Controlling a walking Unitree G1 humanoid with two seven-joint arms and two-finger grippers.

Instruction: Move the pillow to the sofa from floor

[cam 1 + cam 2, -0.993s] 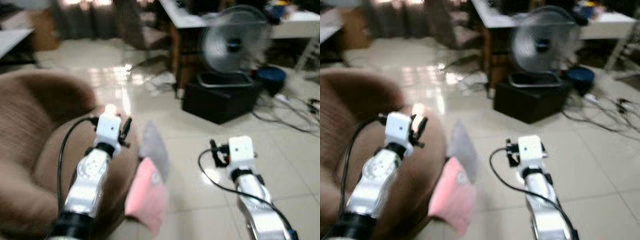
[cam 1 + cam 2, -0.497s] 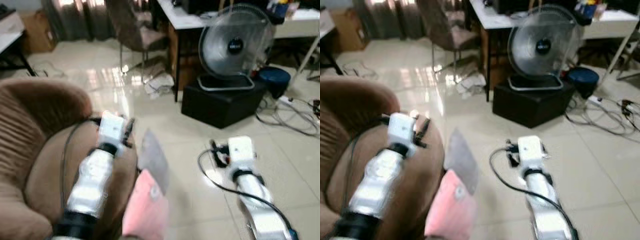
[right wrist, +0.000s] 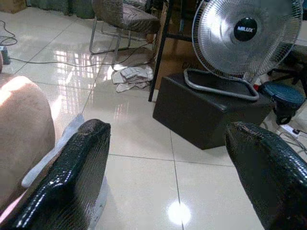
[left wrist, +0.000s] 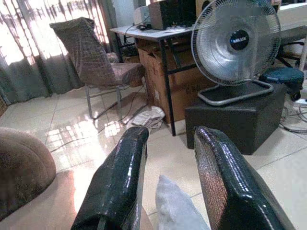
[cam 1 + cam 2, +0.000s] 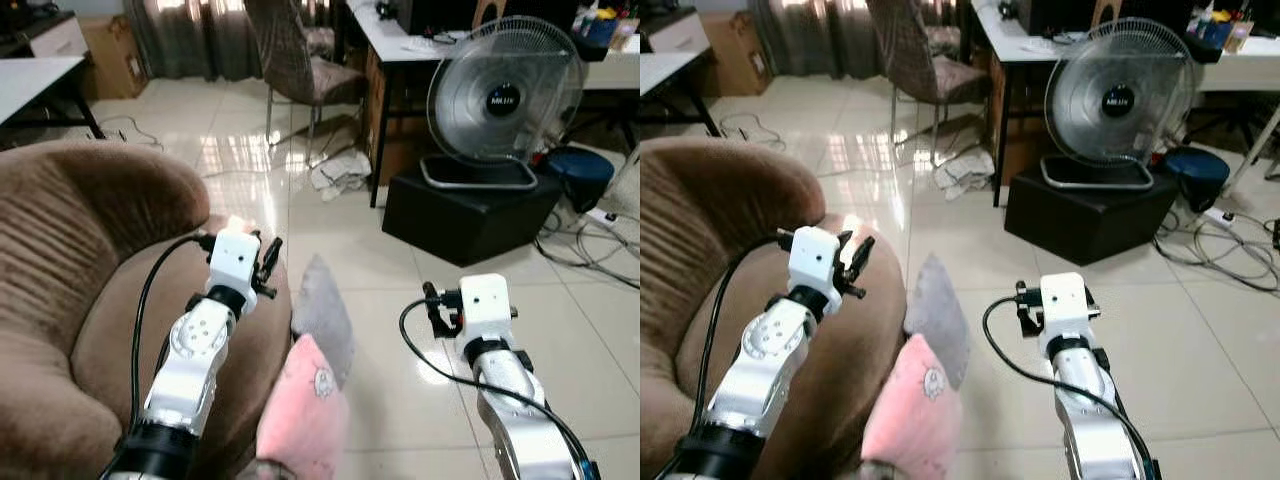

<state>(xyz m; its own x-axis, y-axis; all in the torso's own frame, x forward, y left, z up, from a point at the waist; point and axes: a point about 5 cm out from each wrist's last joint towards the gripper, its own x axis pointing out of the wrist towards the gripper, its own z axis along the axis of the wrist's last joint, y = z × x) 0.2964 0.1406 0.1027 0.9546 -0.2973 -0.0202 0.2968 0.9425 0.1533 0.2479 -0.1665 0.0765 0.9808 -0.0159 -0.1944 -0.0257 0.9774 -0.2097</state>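
Pink-and-grey soft pillow (image 5: 310, 400) propped on glossy tiled floor (image 5: 400, 330), leaning against front of brown ribbed fabric sofa (image 5: 70, 260). Left gripper (image 5: 272, 262) above sofa seat edge, fingers narrowly parted, empty. Right gripper (image 5: 432, 308) over floor, spread wide, empty.

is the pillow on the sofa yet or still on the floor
Not on the seat: the pink and grey pillow stands propped against the sofa front, lower end out of frame. Neither gripper holds it.
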